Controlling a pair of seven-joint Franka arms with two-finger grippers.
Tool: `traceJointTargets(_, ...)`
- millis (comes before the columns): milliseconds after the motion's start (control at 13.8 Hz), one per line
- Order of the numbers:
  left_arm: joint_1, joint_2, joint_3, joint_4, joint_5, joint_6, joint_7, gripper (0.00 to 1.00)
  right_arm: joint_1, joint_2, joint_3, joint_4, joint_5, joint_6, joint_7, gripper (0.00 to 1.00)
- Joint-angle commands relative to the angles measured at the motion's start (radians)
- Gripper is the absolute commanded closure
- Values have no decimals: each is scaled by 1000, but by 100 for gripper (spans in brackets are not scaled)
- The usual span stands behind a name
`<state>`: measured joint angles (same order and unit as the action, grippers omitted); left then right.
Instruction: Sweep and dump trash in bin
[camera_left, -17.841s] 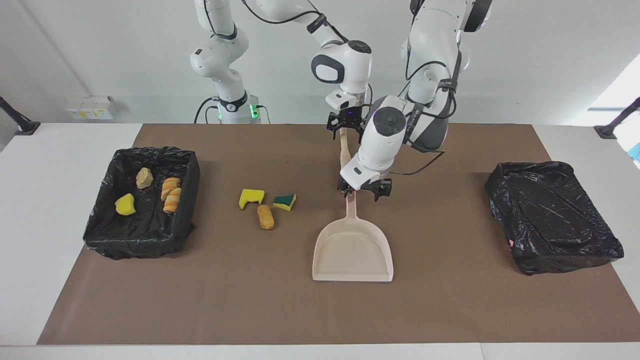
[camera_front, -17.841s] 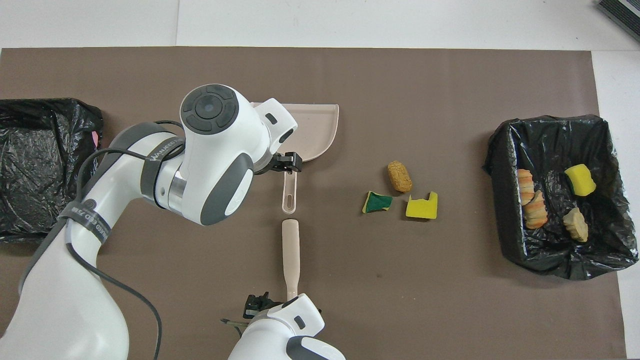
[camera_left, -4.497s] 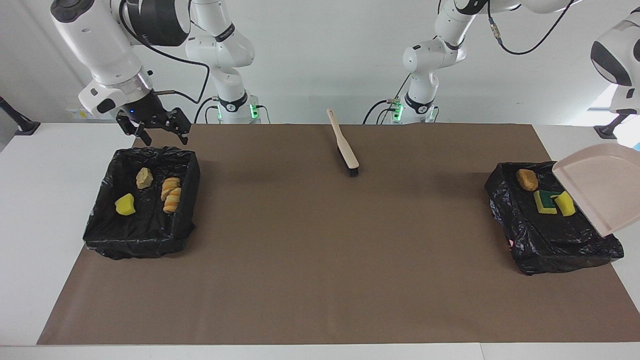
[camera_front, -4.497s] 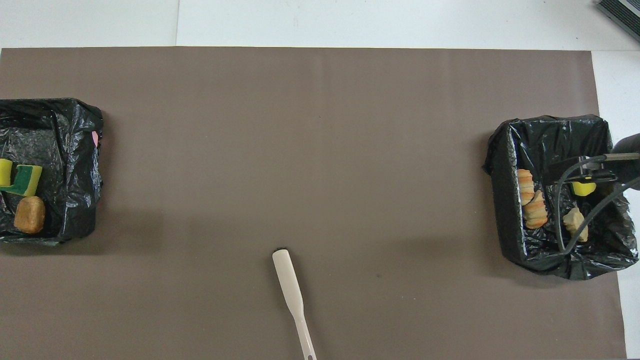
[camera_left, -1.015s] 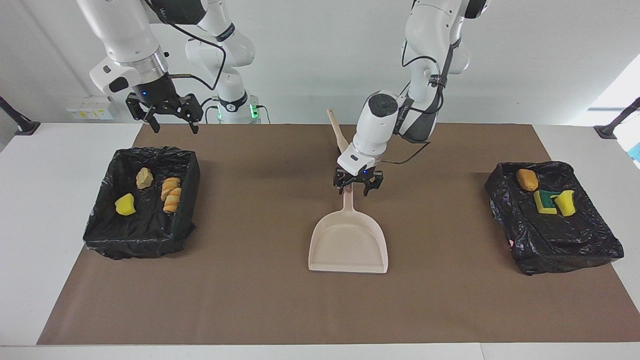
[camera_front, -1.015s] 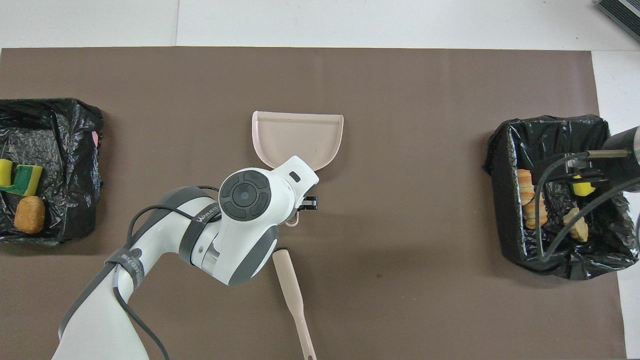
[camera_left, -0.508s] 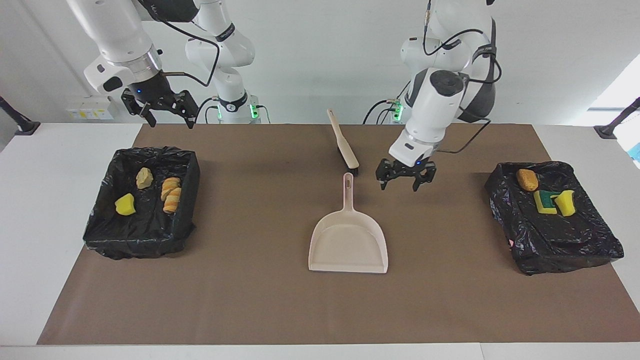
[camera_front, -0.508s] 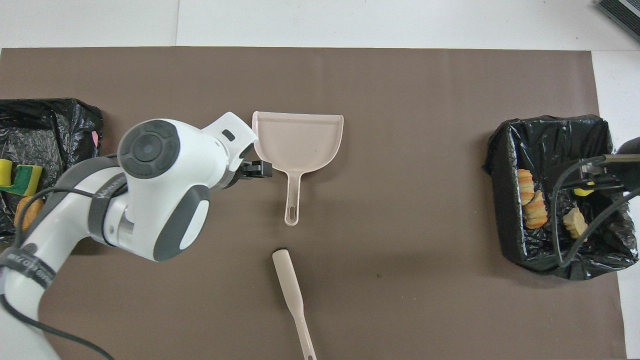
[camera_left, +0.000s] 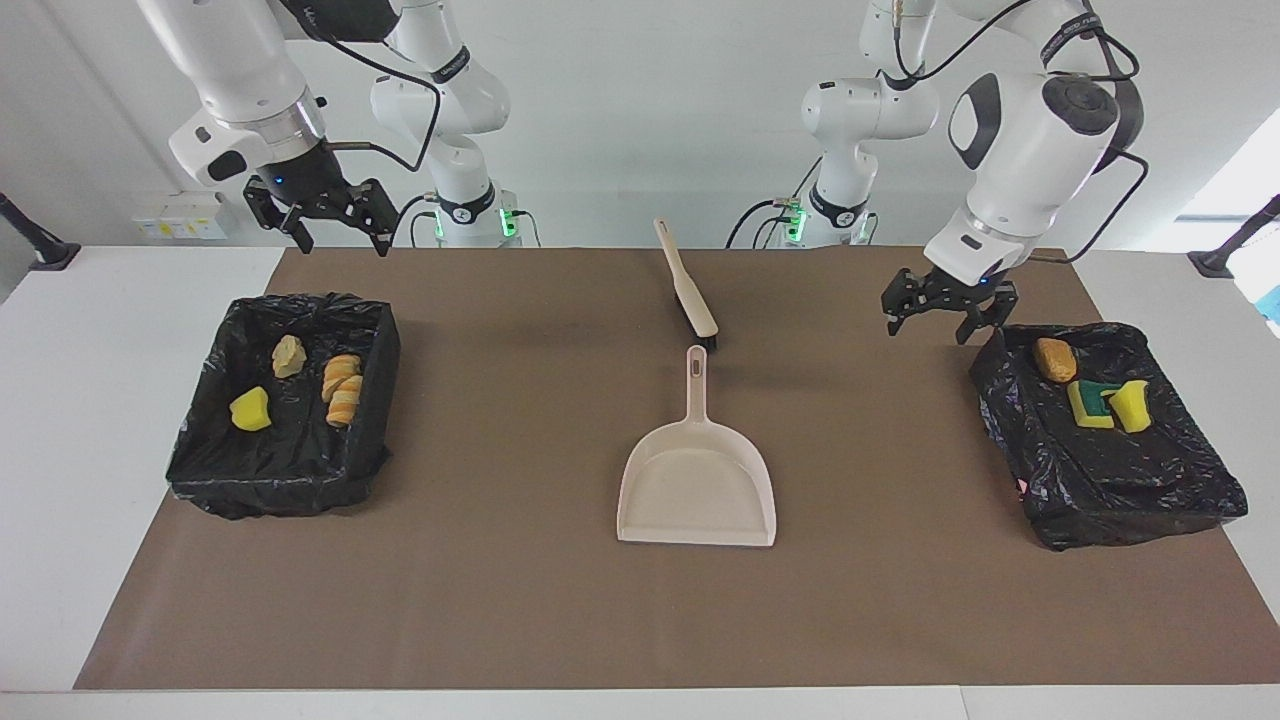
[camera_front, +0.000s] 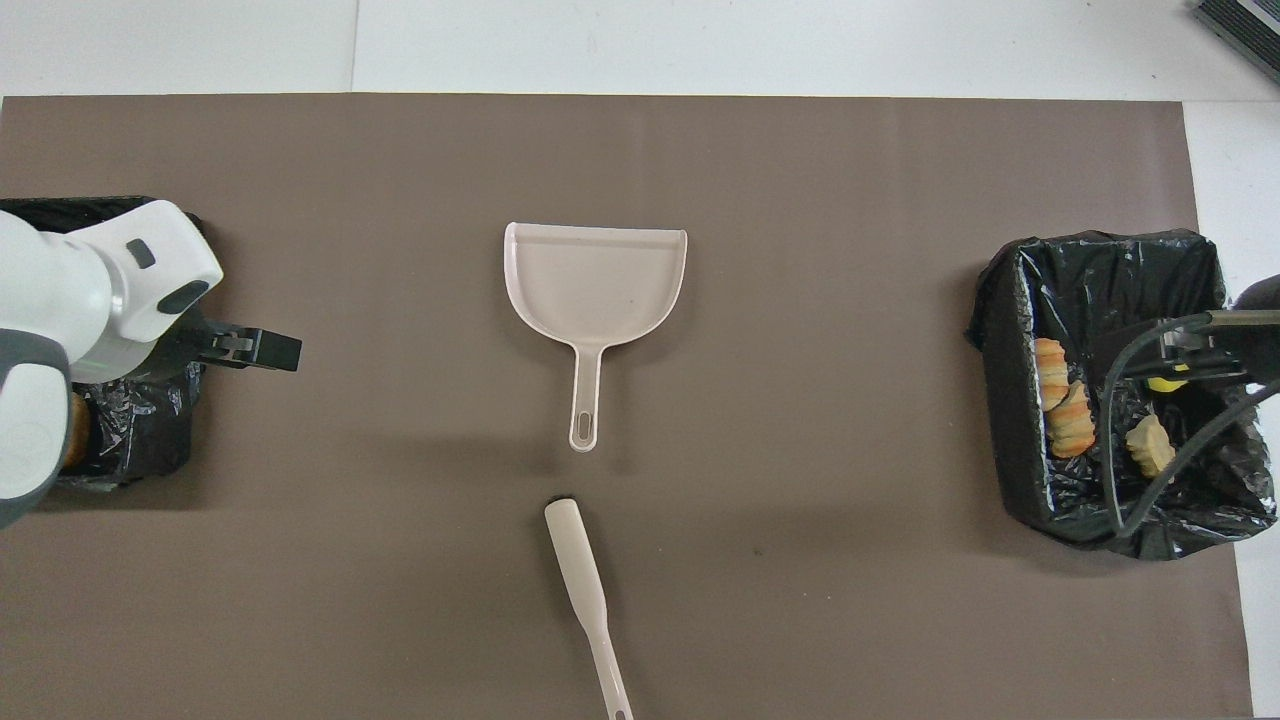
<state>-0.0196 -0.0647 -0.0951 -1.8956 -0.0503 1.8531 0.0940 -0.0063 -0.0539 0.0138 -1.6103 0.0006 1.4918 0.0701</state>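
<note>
Brown mat (camera_left: 560, 600) swept bare around the dustpan (camera_left: 697, 487), trash (camera_left: 1092, 388) all binned, left gripper (camera_left: 940, 313) and right gripper (camera_left: 335, 226) gaping empty.

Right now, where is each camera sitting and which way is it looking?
Facing view: high across the table, looking back at the robots; both arms show in part, the left tool raised beside one bin, the right tool raised by the other bin.
Overhead view: high above the robots' end, looking steeply down; only the left arm's wrist and tool and a dark edge of the right arm show.
Both share the dustpan and brush, turned half a turn.
</note>
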Motion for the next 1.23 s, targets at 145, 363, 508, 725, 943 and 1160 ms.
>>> traceJointTargets(145, 76, -24, -8, 166, 1, -207, 69, 0, -18, -26, 0, -26, 4, 7, -7, 0)
traceJointTargets(363, 78, -20, -8, 269, -5, -267, 59, 0, -14, -37, 2, -45, 1, 34, 2, 0)
traceJointTargets(508, 79, -12, -9, 320, -8, -314, 55, 0, -9, -40, 2, -54, -2, 45, 5, 0)
traceJointTargets(725, 79, -17, -5, 305, -6, -288, 56, 0, -9, -38, 2, -53, -1, 47, 1, 0)
traceJointTargets(943, 78, -17, -5, 303, -6, -296, 59, 0, -18, -35, 2, -48, -1, 47, 2, 0)
traceJointTargets(1160, 76, -15, -5, 323, -8, -377, 53, 0, -18, -35, 2, -49, -1, 47, -1, 0)
